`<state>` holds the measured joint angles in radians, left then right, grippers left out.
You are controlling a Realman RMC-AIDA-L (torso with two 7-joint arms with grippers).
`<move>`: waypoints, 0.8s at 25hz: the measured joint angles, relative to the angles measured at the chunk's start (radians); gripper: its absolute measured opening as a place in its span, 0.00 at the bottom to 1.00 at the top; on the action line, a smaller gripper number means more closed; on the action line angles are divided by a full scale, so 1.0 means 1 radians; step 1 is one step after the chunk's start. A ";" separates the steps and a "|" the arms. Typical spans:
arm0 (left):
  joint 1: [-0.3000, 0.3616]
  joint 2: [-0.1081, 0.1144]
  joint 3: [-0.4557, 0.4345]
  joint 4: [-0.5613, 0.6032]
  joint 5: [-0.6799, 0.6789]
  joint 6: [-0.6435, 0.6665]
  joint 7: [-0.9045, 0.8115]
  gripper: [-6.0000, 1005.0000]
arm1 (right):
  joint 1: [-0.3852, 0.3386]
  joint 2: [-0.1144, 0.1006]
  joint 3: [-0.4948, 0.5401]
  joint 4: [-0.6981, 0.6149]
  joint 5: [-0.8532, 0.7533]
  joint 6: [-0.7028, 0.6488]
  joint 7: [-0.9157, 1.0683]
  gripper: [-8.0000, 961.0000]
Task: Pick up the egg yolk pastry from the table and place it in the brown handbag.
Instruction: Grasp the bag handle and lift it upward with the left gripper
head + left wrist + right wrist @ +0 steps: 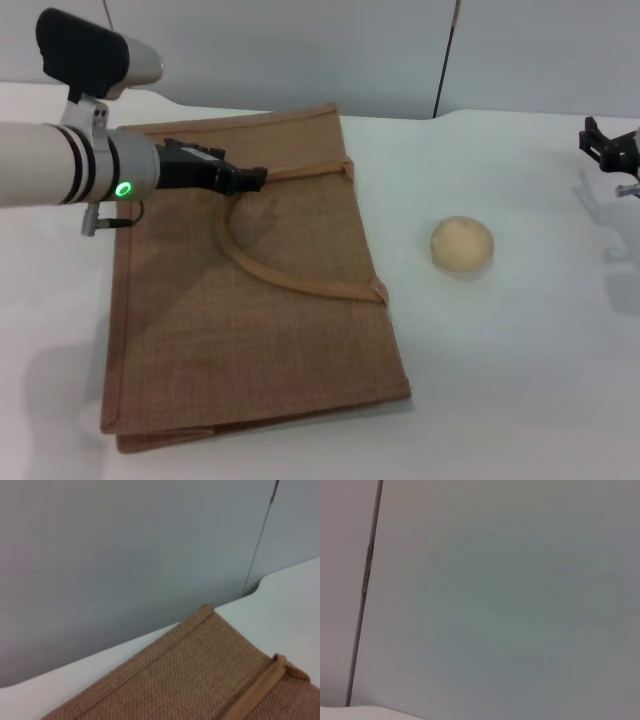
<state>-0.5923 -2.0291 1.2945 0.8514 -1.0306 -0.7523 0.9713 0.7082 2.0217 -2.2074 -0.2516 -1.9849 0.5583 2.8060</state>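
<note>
While left gripper (pixel 252 179) hovers over brown handbag (pixel 250 300) by its handle (pixel 290 275), jaws look open, empty. Bag lies flat on white surface (pixel 520 350). Egg yolk pastry (pixel 462 245), pale smooth ball, sits right of bag, apart. Right gripper (pixel 603 143) at far edge, jaws open.

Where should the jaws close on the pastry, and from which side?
Across the widest part of the pastry, coming straight down from above. It is a smooth round ball resting alone on the table, apart from the handbag, so any pair of opposite sides probably serves. The right gripper at the table's right edge is nearer; the left gripper hovers over the handbag.
</note>
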 joint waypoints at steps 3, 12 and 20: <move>-0.010 0.000 -0.008 0.000 0.026 -0.016 -0.016 0.67 | 0.000 0.000 0.000 0.000 0.000 0.000 0.000 0.93; -0.048 0.001 -0.028 -0.004 0.111 -0.072 -0.071 0.66 | 0.002 0.000 0.000 0.000 0.000 0.000 -0.003 0.93; -0.072 0.005 -0.030 -0.003 0.237 -0.088 -0.172 0.64 | 0.002 0.000 0.000 0.000 0.000 0.000 -0.003 0.93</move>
<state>-0.6639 -2.0246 1.2645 0.8480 -0.7935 -0.8401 0.7997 0.7100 2.0217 -2.2074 -0.2516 -1.9850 0.5583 2.8034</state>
